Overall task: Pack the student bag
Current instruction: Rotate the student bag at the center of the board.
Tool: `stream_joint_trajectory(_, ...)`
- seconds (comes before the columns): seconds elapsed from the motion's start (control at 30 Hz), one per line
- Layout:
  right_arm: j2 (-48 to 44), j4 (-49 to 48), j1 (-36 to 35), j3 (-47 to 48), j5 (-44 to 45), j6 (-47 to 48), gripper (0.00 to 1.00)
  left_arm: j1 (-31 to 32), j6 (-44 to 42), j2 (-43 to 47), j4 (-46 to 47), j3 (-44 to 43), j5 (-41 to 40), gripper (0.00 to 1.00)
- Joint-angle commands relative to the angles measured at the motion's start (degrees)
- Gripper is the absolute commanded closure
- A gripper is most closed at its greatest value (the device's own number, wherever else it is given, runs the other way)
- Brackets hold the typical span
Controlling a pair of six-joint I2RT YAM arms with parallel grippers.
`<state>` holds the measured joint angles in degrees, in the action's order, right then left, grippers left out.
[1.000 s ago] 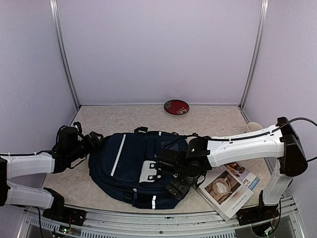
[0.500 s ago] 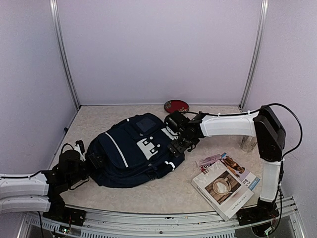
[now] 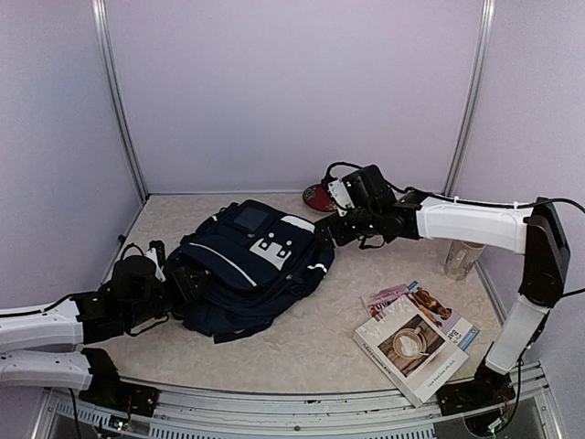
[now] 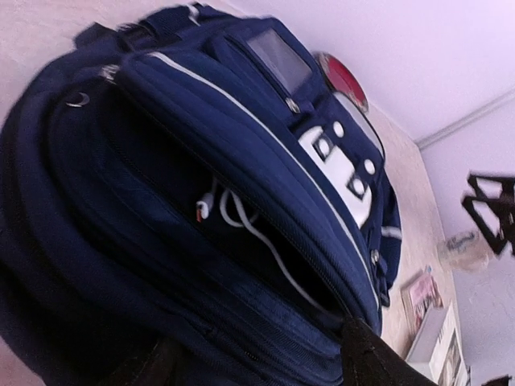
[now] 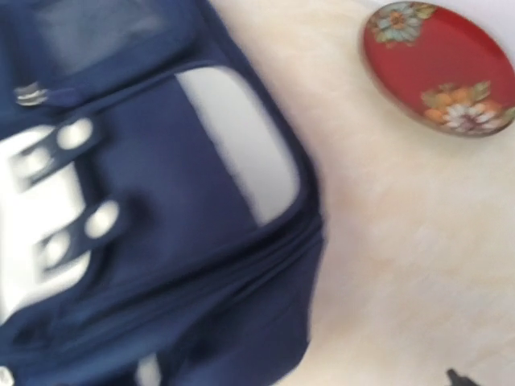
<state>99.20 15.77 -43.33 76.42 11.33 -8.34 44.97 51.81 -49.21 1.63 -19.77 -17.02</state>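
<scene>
Tabletop (image 3: 302,352) holds the student bag (image 3: 247,265) slanting near-left to far-right.

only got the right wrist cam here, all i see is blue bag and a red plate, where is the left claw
Observer: The left claw sits at the near-left end of the student bag, right against the fabric.
Operator: is any compartment unzipped
Observer: Yes, the left wrist view shows one compartment gaping open, with a white cord inside it.
Operator: anything else lying around
Observer: A book with a coffee cup on its cover lies flat at the near right, outside the bag.
</scene>
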Motion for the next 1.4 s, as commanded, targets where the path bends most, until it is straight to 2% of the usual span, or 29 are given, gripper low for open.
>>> stream_joint_trajectory(0.0, -4.8, -10.4, -0.1, -11.9, -12.5, -10.2, 0.01, -8.6, 0.8, 3.7, -2.3, -2.9, -0.4, 0.34)
stream_joint_trajectory(0.17, -2.8, -21.6, -0.1, -17.8, -19.0, -20.2, 0.07, -15.2, -2.5, 3.5, -2.9, -5.3, -3.9, 0.31)
stream_joint_trajectory(0.27, 1.2, -24.8, 0.0, -18.1, -19.0, -23.4, 0.09, -19.3, -3.2, 0.8, -1.0, -5.6, -2.2, 0.24)
stream_joint_trajectory(0.37, 5.0, -26.8, 0.0, -17.8, -18.8, -25.1, 0.13, -30.0, -0.2, -5.6, 3.0, -3.6, 9.8, 0.25)
stream_joint_trajectory(0.4, 6.2, -26.9, 0.1, -17.3, -19.4, -25.5, 0.16, -36.0, 1.2, -8.3, 6.4, -2.5, 14.6, 0.26)
stream_joint_trajectory(0.43, 7.3, -26.9, 0.1, -16.8, -20.1, -25.6, 0.20, -38.2, 1.9, -10.9, 8.5, -1.5, 17.3, 0.27)
stream_joint_trajectory(0.53, 9.1, -28.1, 0.7, -16.7, -22.7, -25.8, 0.34, -39.3, 0.9, -17.6, 11.6, -0.5, 17.6, 0.32)
stream_joint_trajectory(0.6, 8.9, -31.4, 2.2, -18.7, -25.2, -27.1, 0.53, -38.9, -1.3, -21.6, 13.7, -0.2, 19.7, 0.37)
stream_joint_trajectory(0.67, 8.9, -34.4, 4.5, -20.0, -27.5, -27.9, 0.66, -37.4, -3.7, -24.2, 12.9, -0.9, 20.9, 0.43)
stream_joint_trajectory(0.77, 11.0, -32.6, 6.5, -16.3, -29.8, -25.6, 0.70, -33.3, -5.6, -24.9, 11.3, -0.5, 19.8, 0.53)
stream_joint_trajectory(0.93, 17.3, -27.7, 7.5, -5.5, -32.0, -21.4, 0.67, -24.7, -4.6, -20.9, 14.4, 5.3, 20.2, 0.61)
stream_joint_trajectory(1.07, 24.9, -20.3, 7.8, 7.4, -34.7, -18.5, 0.65, -15.1, -6.2, -18.6, 15.9, 6.7, 24.0, 0.60)
stream_joint_trajectory(1.17, 27.9, -18.9, 7.7, 14.1, -36.7, -18.7, 0.63, -6.6, -6.7, -18.4, 20.4, 7.0, 27.6, 0.60)
stream_joint_trajectory(1.27, 29.5, -19.9, 7.6, 17.7, -38.3, -19.4, 0.58, 2.4, -11.4, -21.4, 24.1, 3.6, 28.6, 0.59)
stream_joint_trajectory(1.37, 30.4, -20.6, 6.9, 20.3, -39.3, -21.0, 0.52, 8.8, -19.8, -30.6, 20.3, -5.8, 30.3, 0.58)
